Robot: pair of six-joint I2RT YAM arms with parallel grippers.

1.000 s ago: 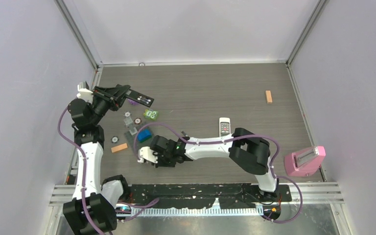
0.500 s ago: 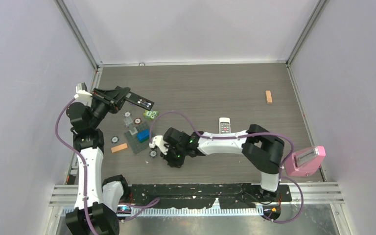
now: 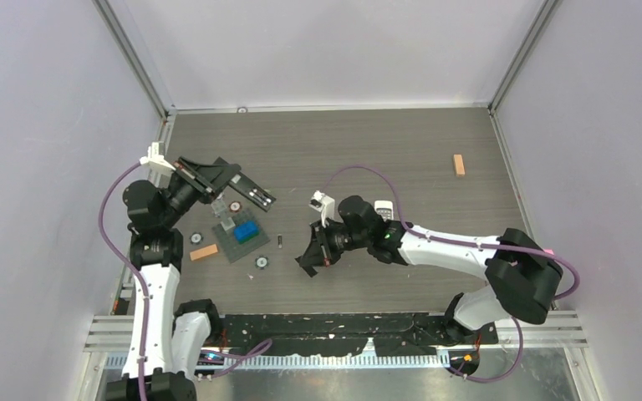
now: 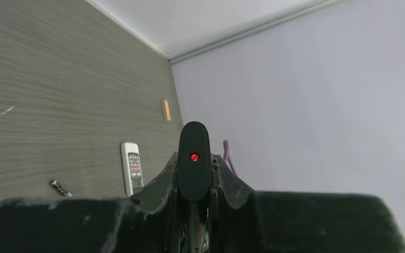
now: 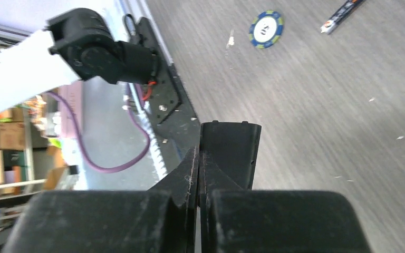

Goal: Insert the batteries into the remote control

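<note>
left jaws: clamped on black remote (image 4: 193, 158), held up off the counter (image 3: 368, 150) at the scene's 9 o'clock
right jaws: pressed together, a thin black cover between them, mid-counter
batteries (image 3: 280, 242): two seen, loose on the counter, one at 10 o'clock from right jaws, near grey plate (image 3: 232, 247), the other near white remote
white remote (image 3: 384, 211): flat, 2 o'clock from right jaws
chip (image 3: 261, 262): 9 o'clock from right jaws

robotics lab cell: plain lilac walls (image 3: 42, 125), aluminium corner rails (image 3: 135, 57), grey wood-grain tabletop (image 3: 343, 142)
</note>
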